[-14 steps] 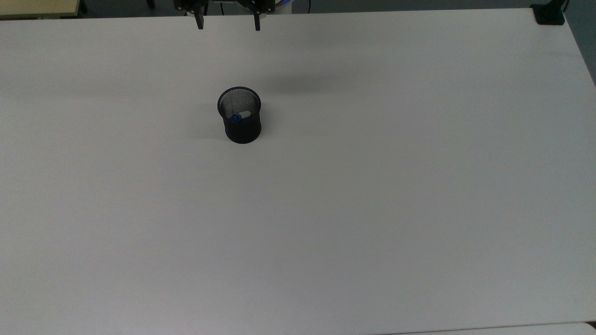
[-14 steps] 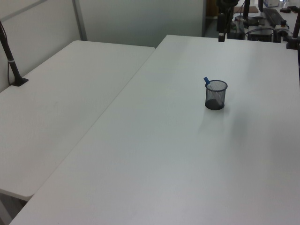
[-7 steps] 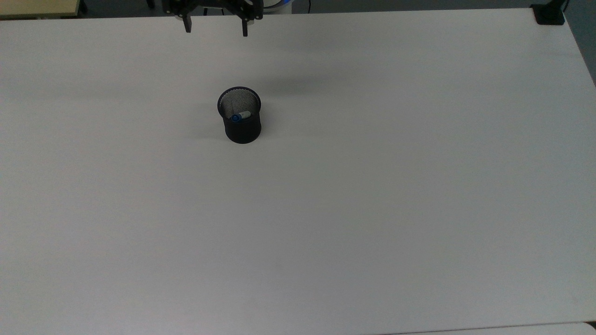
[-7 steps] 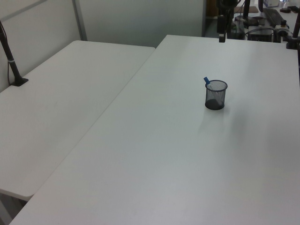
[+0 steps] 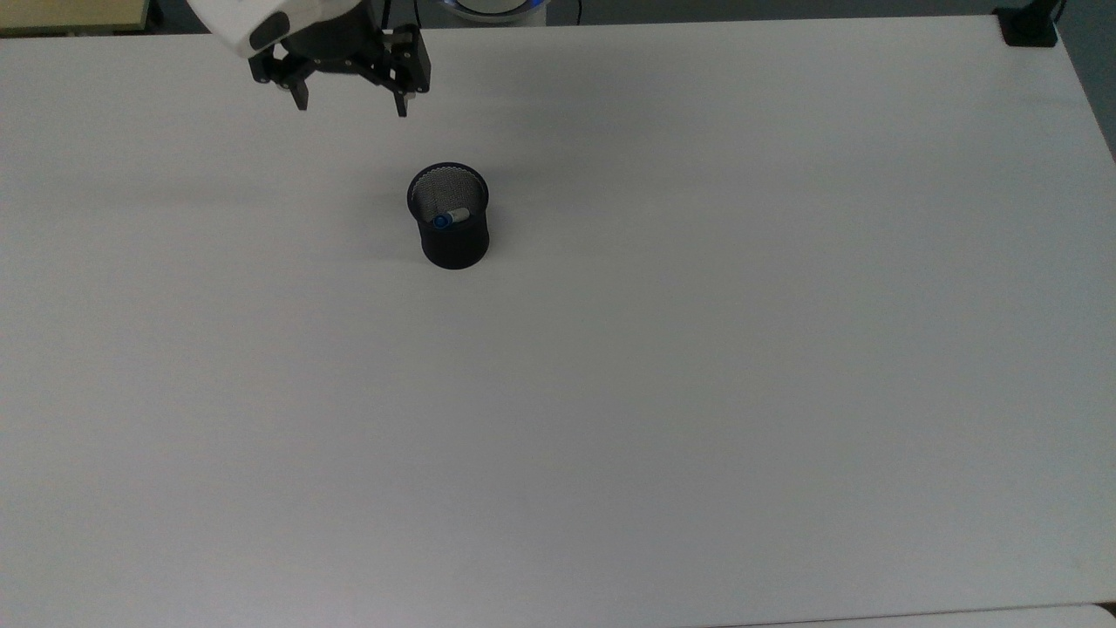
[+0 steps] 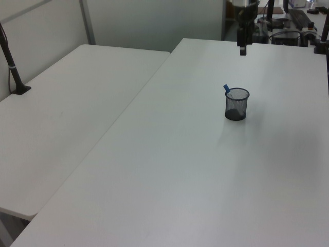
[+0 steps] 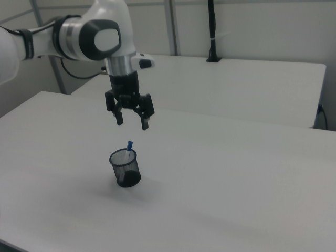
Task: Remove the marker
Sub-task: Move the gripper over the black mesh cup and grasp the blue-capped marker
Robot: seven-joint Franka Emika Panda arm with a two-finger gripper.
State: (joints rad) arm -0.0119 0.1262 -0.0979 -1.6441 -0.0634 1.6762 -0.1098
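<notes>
Fingers point(image 7: 119, 118) spread apart, gripping nothing, pointing down. Gripper point(image 5: 351, 103) hangs in the air above the mesh cup point(image 5: 452, 228), off toward the top view's upper left of it, not touching. Marker point(image 7: 128, 146) stands tilted inside the cup, blue cap up, poking over the rim. Cup sits upright on the white desk point(image 5: 697, 349). Second desk point(image 6: 67, 113) beside it.
</notes>
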